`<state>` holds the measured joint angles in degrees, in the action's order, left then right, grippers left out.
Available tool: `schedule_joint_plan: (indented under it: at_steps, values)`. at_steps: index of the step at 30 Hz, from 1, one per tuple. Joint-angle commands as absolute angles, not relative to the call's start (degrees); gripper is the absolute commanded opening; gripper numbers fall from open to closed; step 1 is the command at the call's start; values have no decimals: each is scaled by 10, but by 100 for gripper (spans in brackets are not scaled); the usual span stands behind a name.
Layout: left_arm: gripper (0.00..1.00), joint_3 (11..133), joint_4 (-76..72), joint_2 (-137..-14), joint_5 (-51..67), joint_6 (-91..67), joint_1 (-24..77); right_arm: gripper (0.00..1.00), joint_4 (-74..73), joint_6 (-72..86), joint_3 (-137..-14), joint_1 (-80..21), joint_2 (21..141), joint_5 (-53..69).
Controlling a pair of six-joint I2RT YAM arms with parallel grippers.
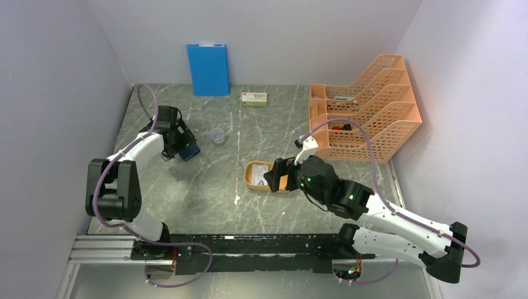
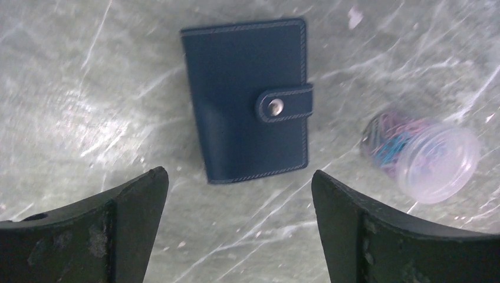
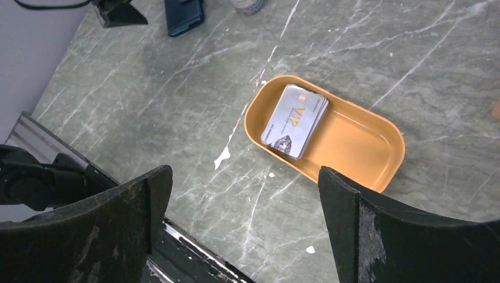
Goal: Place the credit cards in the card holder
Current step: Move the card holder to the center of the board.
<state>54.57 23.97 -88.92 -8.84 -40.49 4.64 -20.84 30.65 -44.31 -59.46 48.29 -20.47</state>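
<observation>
The card holder [image 2: 250, 97] is a closed dark navy wallet with a snap strap, lying flat on the marble table; it also shows in the top view [image 1: 190, 151] and the right wrist view [image 3: 184, 15]. My left gripper [image 2: 239, 180] hovers open just short of it, empty. A stack of pale grey credit cards [image 3: 295, 121] lies in the left end of the orange oval tray [image 3: 365, 141], seen in the top view too [image 1: 260, 169]. My right gripper [image 3: 244, 177] is open and empty above the table, near the tray [image 1: 254, 180].
A clear jar of coloured paper clips [image 2: 427, 156] lies right of the wallet, also in the top view [image 1: 217, 136]. A blue board [image 1: 208, 68] leans on the back wall, a white box [image 1: 254, 98] lies near it, and orange filing racks [image 1: 364, 115] stand at the right.
</observation>
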Motion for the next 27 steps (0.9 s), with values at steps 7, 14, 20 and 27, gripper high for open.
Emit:
schedule_joint_plan:
  at_steps: [7, 14, 20, 27]
  values:
    - [97, 650, 238, -1000, -127, -377, 45, 98, -219, 318, -440, -593, 476, -190]
    - [97, 689, 264, -1045, -179, -352, 60, 98, -224, 316, -453, -593, 486, -190]
    - [93, 707, 274, -1094, -187, -333, 68, 98, -224, 317, -460, -593, 492, -188]
    - [75, 634, 246, -1050, -153, -331, 80, 98, -227, 317, -456, -592, 485, -195]
